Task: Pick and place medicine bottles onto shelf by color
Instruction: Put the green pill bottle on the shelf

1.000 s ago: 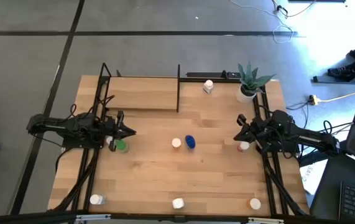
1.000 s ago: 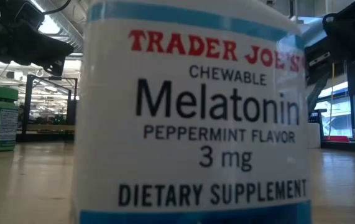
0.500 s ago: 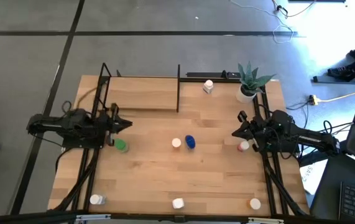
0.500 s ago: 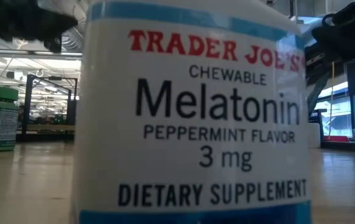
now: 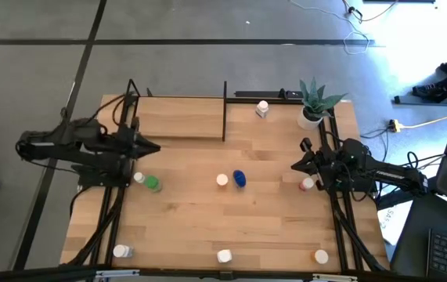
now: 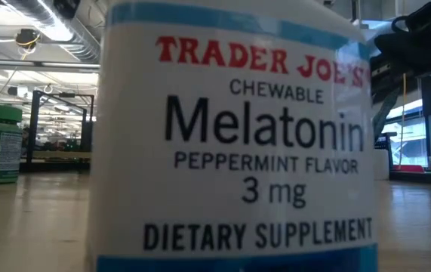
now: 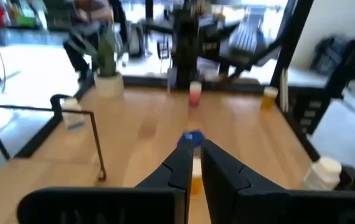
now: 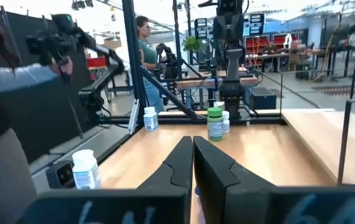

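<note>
Small medicine bottles stand scattered on the wooden table. A green one (image 5: pixel 152 182) has a white one (image 5: pixel 138 178) beside it. A white-capped one (image 5: pixel 221 180) and a blue one (image 5: pixel 239 178) stand mid-table, a pink one (image 5: pixel 308 184) at the right. The shelf (image 5: pixel 180 121), a light board between black posts, stands at the far left. My left gripper (image 5: pixel 157 147) is shut and holds nothing, raised above the table just far of the green bottle. My right gripper (image 5: pixel 293 166) is shut and holds nothing, beside the pink bottle.
A white bottle (image 5: pixel 262 109) and a potted plant (image 5: pixel 313 102) stand at the far right. Three bottles stand along the near edge (image 5: pixel 120 251), (image 5: pixel 224 255), (image 5: pixel 321 256); the middle one (image 6: pixel 230 136) fills the low view. People and other rigs show beyond the table.
My left gripper has risen well clear of the table from beside the green bottle, staying shut and carrying nothing. My right gripper has rolled a little in place. No bottle has moved.
</note>
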### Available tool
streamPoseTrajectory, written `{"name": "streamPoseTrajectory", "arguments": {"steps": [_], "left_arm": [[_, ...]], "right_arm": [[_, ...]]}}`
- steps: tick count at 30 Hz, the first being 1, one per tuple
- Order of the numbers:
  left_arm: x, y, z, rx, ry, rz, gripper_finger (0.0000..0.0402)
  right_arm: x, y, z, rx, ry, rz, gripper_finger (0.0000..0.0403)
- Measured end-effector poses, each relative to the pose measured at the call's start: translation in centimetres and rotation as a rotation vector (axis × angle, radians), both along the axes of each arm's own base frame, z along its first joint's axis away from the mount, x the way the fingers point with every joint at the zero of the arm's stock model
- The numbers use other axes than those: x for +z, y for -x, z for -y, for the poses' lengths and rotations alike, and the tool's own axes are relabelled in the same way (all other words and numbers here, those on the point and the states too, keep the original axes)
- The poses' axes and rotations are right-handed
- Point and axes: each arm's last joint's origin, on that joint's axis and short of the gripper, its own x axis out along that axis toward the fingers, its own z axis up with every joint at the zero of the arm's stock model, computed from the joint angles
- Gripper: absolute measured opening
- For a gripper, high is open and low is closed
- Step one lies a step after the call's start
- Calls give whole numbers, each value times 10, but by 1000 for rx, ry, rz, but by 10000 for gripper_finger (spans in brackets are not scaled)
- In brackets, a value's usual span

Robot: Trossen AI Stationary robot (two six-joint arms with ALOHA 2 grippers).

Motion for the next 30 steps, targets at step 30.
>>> {"name": "streamPoseTrajectory", "arguments": {"steps": [30], "left_arm": [[9, -57, 12, 260, 811, -848, 28]], "right_arm": [[9, 3, -3, 74, 101, 49, 17]]}}
